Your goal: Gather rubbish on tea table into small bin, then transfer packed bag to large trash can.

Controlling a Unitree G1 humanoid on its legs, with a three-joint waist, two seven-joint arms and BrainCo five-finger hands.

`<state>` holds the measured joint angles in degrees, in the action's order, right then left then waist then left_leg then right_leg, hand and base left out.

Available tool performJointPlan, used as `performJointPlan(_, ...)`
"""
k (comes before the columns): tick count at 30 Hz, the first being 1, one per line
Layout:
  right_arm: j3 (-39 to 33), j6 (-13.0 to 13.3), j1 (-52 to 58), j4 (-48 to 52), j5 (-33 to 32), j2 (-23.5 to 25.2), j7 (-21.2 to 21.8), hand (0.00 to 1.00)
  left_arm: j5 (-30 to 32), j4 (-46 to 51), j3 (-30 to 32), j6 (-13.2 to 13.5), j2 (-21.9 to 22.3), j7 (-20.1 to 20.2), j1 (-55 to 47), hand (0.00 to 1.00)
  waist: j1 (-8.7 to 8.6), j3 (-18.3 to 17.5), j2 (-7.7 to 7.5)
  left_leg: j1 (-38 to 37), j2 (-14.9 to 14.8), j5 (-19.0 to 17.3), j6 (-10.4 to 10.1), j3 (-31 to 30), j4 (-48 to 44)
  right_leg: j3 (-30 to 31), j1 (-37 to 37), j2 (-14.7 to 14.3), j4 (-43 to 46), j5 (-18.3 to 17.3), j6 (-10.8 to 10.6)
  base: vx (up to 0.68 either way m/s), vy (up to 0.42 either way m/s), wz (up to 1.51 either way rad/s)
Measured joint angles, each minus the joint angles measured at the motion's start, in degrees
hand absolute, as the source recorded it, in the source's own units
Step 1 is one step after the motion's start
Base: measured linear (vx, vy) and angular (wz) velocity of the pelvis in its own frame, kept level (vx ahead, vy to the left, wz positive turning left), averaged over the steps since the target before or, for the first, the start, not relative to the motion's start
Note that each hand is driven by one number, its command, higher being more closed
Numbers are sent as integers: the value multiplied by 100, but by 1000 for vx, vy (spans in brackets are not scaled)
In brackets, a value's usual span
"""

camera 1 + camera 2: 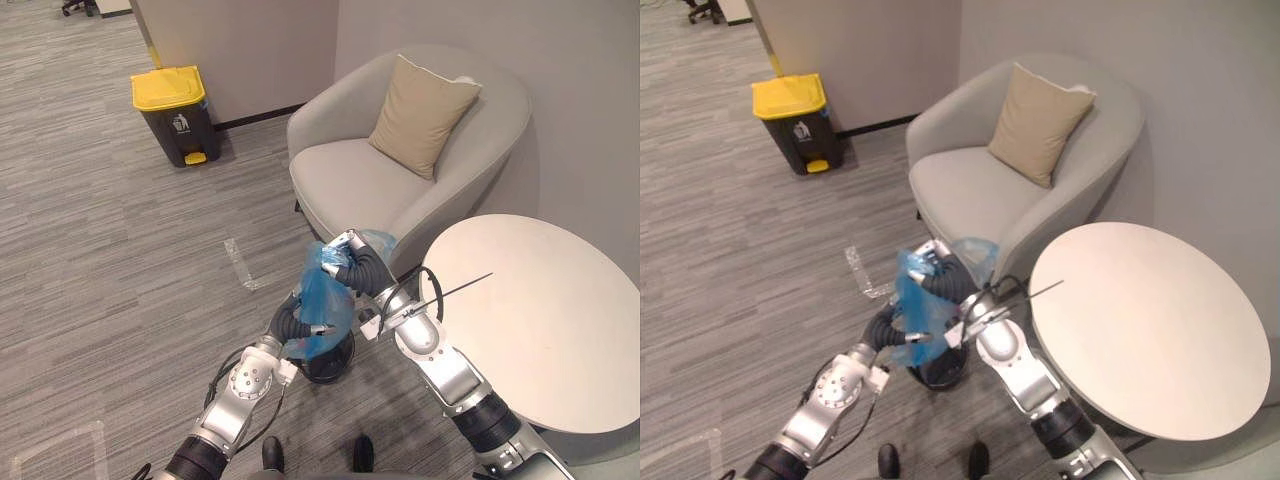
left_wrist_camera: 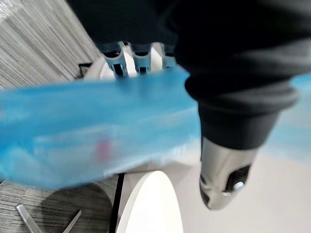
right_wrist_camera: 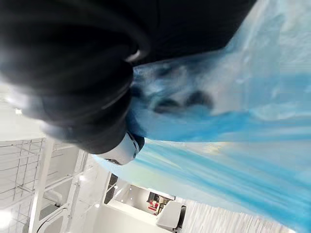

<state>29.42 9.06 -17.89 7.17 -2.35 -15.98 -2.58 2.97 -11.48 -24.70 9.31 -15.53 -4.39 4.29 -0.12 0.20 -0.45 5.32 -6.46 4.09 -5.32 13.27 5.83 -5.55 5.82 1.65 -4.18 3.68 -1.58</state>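
A: Grey carpet floor [image 1: 100, 250], armchair [image 1: 350, 180] w/ cushion [image 1: 420, 115], round desk [image 1: 540, 320] at robot's right. Containers?
B: Small black bin [image 1: 330, 368] on floor betw. the arms. Blue bag [image 1: 325, 300] bunched above it, lower end at its rim; contents can't be made out. Large trash can [image 1: 175, 115], yellow lid down, well apart by the wall [image 1: 250, 50].
A: Hands?
B: Left hand [image 1: 298, 325]: fingers [image 2: 119, 53] & thumb pinch bag low down. Right hand [image 1: 345, 260]: fingers curled round bag's top.

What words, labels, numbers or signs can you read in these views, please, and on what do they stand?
No words or numbers can be read.
On the large trash can: a white pictogram on its dark front, too small to make out, with no lettering legible.
On the blue bag: a reddish mark, too blurred to read.
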Motion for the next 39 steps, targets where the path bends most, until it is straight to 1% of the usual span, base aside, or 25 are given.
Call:
performJointPlan(1, 13, 0, -18, 64, -19, 5, 7, 100, 40, -56, -3, 1, 25, -6, 56, 0, 0, -4, 0, 0, 0, 1, -1, 0, 0, 2, -2, -3, -7, 4, -1, 0, 0, 0)
performJointPlan(2, 25, 2, -19, 185, -22, 31, -1, 100, 178, -128, -13, 4, 66, -127, 145, 0, -2, -7, -1, 1, 0, 4, -4, -2, 0, 1, -2, -7, -7, 7, 0, 0, 0, 0)
performJointPlan(4, 109, 1, -16, 303, -127, 111, 5, 100, 347, -18, 21, -91, 137, -207, 188, 0, 3, -57, 3, 0, 7, 7, -2, -2, 4, -4, 0, -7, -2, 8, -2, 0, 0, 0)
performJointPlan(6, 228, 1, -19, 336, -242, 299, 0, 100, 660, 176, 40, -120, 268, -324, 145, 0, 0, -144, 19, -4, 16, 7, -2, -6, 6, -2, 0, 2, 0, 4, -7, 0, 0, 0)
performJointPlan(7, 271, -1, -19, 335, -265, 472, -1, 100, 849, 196, 68, -121, 434, -389, 146, 0, 9, -174, 27, -4, 20, 7, -2, -11, 7, -4, 0, 4, 4, 2, -10, 0, 0, 0)
performJointPlan(8, 295, -3, -19, 335, -266, 524, -2, 100, 887, 194, 71, -120, 511, -429, 146, 0, 10, -184, 26, -6, 20, 7, -2, -11, 7, -4, 1, 5, 7, 1, -12, 0, 0, 0)
performJointPlan(10, 416, -13, -19, 318, -270, 645, -23, 100, 1221, 174, 108, -139, 742, -648, 120, 0, 20, -253, 30, -15, 21, 11, 2, -18, 10, -8, 2, 6, 25, -10, -25, 0, 0, 0)
performJointPlan(12, 497, -14, -20, 315, -285, 699, -56, 100, 1388, 115, 111, -153, 827, -826, 124, 0, 19, -266, 42, -40, 14, 15, -1, -20, 10, -2, 0, 8, 67, -28, -41, 0, 0, 0)
performJointPlan(13, 529, -20, -23, 314, -358, 694, -80, 100, 1489, 47, 106, -203, 862, -934, 131, 0, 14, -270, 38, -36, 13, 23, -1, -34, 11, -4, 0, 10, 67, -27, -40, 0, 0, 0)
performJointPlan(16, 575, -83, -23, 293, -566, 692, -132, 100, 1606, -286, 110, -289, 945, -1156, 145, 0, 11, -279, 23, -24, 2, 38, -14, -64, 11, -13, 6, 15, 66, -18, -28, 0, 0, 0)
performJointPlan(20, 680, -175, -23, 289, -793, 692, -230, 100, 1601, -600, 86, -325, 1038, -1250, 231, 0, 9, -291, 5, 3, -6, 50, -25, -110, 11, -39, 14, 9, 59, -7, -14, -2, -3, 2)
performJointPlan(21, 684, -205, -23, 280, -907, 692, -247, 100, 1595, -732, 38, -328, 1042, -1291, 299, 100, 7, -299, -7, 13, -7, 54, -30, -111, 11, -38, 17, 7, 42, 8, -7, 0, 0, 0)
performJointPlan(23, 691, -225, -48, 225, -927, 693, -257, 100, 1585, -897, -7, -330, 1050, -1303, 402, 100, 7, -318, -34, 43, -7, 57, -32, -111, 10, -36, 22, 1, -15, 53, 1, 0, 0, 0)
performJointPlan(25, 740, -255, -205, 58, -1116, 690, -259, 100, 1526, -1059, -19, -330, 1060, -1310, 476, 100, -13, -325, -45, 50, -7, 60, -33, -105, 9, -25, 30, -4, -24, 66, 2, 0, 0, 0)
performJointPlan(28, 774, -265, -208, 59, -1288, 690, -269, 100, 1317, -1226, -26, -334, 1067, -1313, 603, 100, -27, -328, -50, 51, -9, 59, -34, -103, 9, -21, 32, -14, -27, 67, 3, 0, 0, 0)
performJointPlan(30, 942, -264, -283, 60, -1395, 699, -242, 100, 1190, -1474, -52, -375, 1063, -1307, 720, 100, -47, -328, -51, 50, -12, 59, -34, -95, 8, -9, 38, -29, -29, 69, 6, 0, 0, 0)
performJointPlan(39, 939, -262, -330, 61, -1617, 763, -191, 100, 911, -1513, -88, -390, 1052, -1314, 736, 100, -66, -328, -50, 48, -17, 58, -34, -46, 8, 41, 64, -36, -28, 79, 13, 0, 0, -2)
